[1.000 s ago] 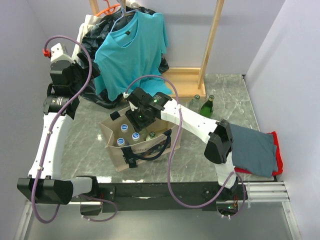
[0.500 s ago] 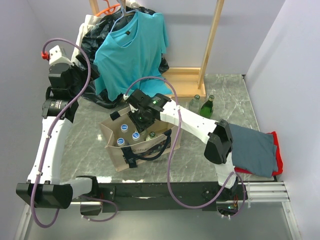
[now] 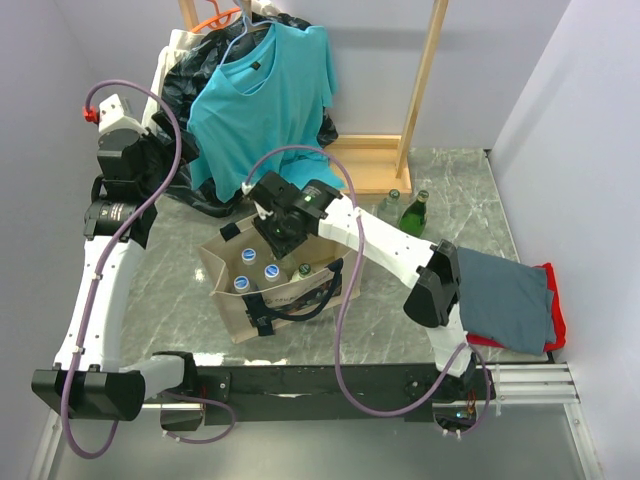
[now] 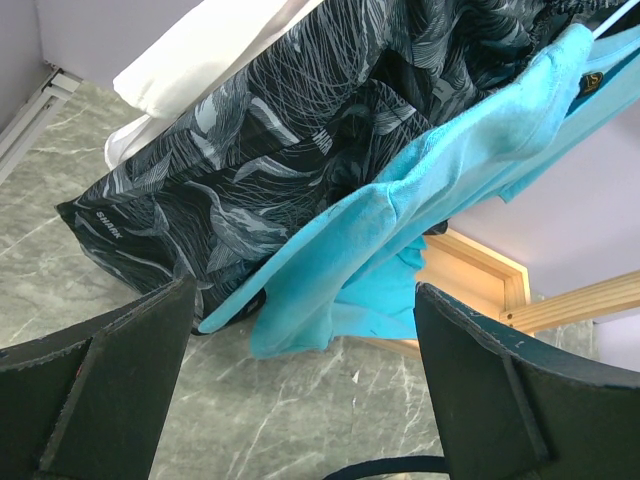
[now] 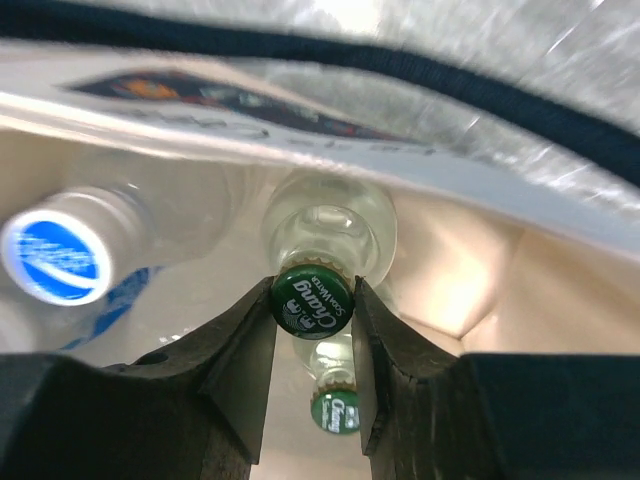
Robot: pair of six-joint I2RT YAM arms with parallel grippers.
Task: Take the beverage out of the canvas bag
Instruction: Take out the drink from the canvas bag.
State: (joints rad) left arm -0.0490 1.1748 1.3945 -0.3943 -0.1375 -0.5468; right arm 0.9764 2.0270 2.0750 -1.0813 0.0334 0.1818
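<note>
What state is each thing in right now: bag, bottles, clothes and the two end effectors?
Bag: upright, open.
Held bottle: capped, gripped at its cap, inside bag.
Blue-capped bottles: upright in bag.
Table bottles: upright, outside bag.
T-shirt: hanging.
Folded clothes: stacked.
Left end effector: open, empty.
Right end effector: shut on held bottle.

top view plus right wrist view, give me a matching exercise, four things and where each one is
Things:
1 green-capped glass bottle
2 teal t-shirt
3 dark green bottle
4 folded grey cloth

Places:
a hanging on the wooden rack
b cap pinched by the right gripper, inside the canvas bag
c standing on the table beside the rack's base
d on red fabric at the table's right edge

Pairs: 1-b, 2-a, 3-c, 4-d
</note>
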